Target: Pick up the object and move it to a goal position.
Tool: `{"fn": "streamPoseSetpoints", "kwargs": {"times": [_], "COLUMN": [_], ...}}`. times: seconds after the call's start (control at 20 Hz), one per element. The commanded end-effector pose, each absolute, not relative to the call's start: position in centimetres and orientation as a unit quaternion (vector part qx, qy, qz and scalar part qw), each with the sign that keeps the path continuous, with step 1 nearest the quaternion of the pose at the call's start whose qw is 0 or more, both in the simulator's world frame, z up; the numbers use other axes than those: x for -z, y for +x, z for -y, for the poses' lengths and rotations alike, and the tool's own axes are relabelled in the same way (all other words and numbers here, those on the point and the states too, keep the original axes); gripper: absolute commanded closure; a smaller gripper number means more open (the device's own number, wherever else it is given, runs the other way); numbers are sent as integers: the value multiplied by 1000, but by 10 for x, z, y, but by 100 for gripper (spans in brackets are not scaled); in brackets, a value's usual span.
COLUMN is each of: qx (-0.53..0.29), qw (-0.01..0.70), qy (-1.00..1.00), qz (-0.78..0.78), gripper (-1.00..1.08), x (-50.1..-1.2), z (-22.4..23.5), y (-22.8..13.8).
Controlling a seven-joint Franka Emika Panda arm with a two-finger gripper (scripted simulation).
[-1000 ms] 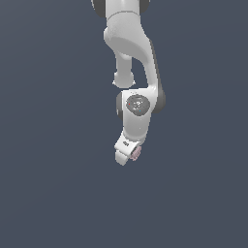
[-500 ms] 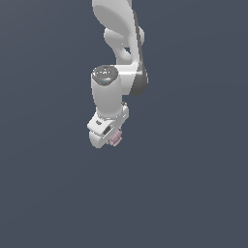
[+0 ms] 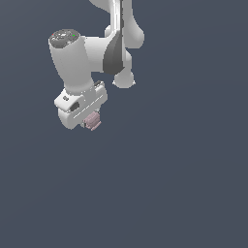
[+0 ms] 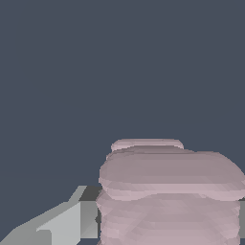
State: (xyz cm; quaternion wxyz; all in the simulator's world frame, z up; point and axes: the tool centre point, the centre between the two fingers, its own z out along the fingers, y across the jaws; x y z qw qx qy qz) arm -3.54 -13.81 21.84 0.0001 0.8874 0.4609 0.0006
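Observation:
The object point(image 3: 92, 120) is a small pale pink ridged lump. It sticks out from under the white gripper point(image 3: 88, 119) in the exterior view's upper left, lifted clear of the plain grey ground. The gripper is shut on it. In the wrist view the object point(image 4: 170, 191) fills the near field, with one grey finger point(image 4: 72, 220) pressed against its side. The other finger shows as a thin strip at the right edge.
The white arm point(image 3: 114, 43) comes down from the exterior view's top edge. Plain dark grey ground point(image 3: 169, 184) lies all around, with no other objects in view.
The gripper with the pink object in it has moved up and toward the exterior view's left, and the wrist has turned.

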Motion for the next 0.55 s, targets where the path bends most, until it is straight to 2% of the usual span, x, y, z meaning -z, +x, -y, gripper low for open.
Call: {"fn": "streamPoseSetpoints", "kwargs": {"times": [0.0,0.5], "qx": [-1,0], "qw": [0,0], "qy": [887,887], "qz": [-462,-462], "gripper": [108,108], "x": [-233,-258], "z": [155,188], "y": [-42,-52]}}
